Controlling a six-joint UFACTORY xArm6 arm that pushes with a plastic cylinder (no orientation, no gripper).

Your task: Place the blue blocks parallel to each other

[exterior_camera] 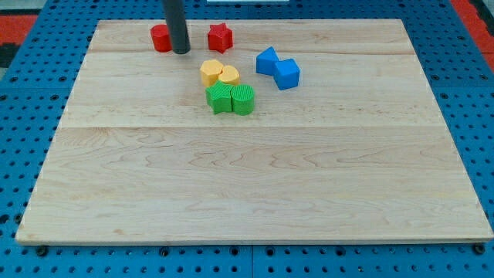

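Note:
Two blue blocks touch each other at the view's upper middle-right: one blue block (268,60) on the left and a blue cube-like block (287,74) at its lower right. My tip (181,52) is at the view's top, well left of the blue blocks. It stands just right of a red block (160,38) and left of a red star block (220,36).
A yellow hexagon block (211,72) and a yellow rounded block (229,75) sit together below the red star. Just below them are a green star block (219,98) and a green rounded block (242,99). The wooden board (247,201) lies on a blue perforated table.

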